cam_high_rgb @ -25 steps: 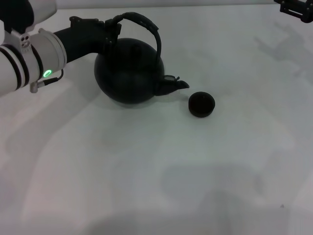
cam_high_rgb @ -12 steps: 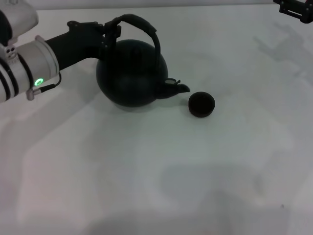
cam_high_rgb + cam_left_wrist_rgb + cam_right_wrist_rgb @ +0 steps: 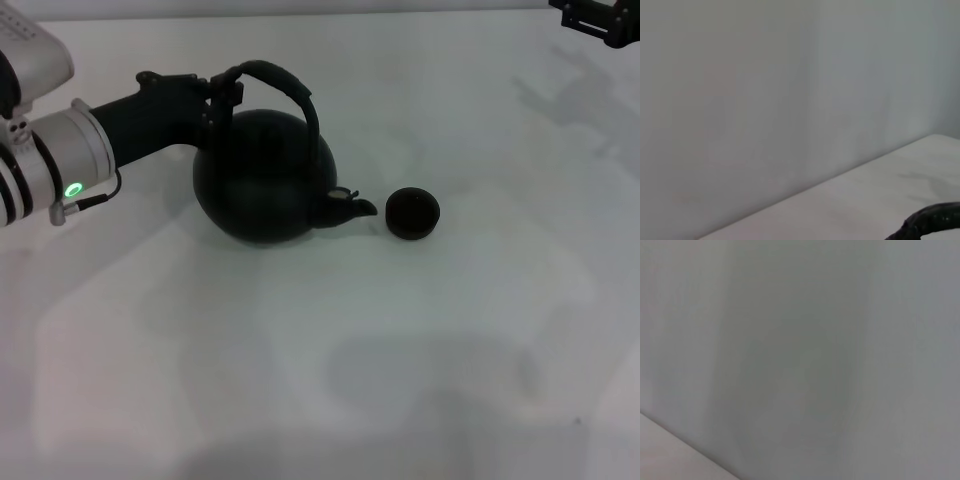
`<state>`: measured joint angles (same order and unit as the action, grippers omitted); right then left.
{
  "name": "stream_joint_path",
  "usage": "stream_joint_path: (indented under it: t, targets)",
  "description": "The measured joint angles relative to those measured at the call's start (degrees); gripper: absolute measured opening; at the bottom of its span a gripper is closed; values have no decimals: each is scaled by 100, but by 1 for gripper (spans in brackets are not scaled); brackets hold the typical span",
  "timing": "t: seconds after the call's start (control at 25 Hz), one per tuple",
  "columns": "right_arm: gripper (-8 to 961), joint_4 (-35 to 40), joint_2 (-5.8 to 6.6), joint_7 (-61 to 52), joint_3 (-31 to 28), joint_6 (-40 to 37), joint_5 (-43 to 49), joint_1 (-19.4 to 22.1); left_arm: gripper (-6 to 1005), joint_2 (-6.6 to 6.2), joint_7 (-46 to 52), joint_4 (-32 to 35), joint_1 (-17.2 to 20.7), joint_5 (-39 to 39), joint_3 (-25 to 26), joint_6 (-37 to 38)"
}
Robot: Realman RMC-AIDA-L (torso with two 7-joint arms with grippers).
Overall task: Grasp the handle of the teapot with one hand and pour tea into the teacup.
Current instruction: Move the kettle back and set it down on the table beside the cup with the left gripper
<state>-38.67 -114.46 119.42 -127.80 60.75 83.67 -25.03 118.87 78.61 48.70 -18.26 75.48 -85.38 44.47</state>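
The teapot (image 3: 262,178) has come down a little, spout now lower, toward the teacup (image 3: 412,213) at its 3 o'clock. The left gripper (image 3: 222,97) pinches the handle (image 3: 281,80). Cup contents can't be seen; right gripper (image 3: 600,20) parked, open.

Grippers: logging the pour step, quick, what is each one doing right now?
Left gripper: shut on the handle of the teapot, spout toward the teacup.
Right gripper: parked at the far right edge; open.
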Motion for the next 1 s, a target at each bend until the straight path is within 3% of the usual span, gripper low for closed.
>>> stream_joint_path:
  t: [1.0]
  targets:
    - [841,0,3,-14,45,-10,0,-12,140,-7,-123,-141,-30,-17,112,-16]
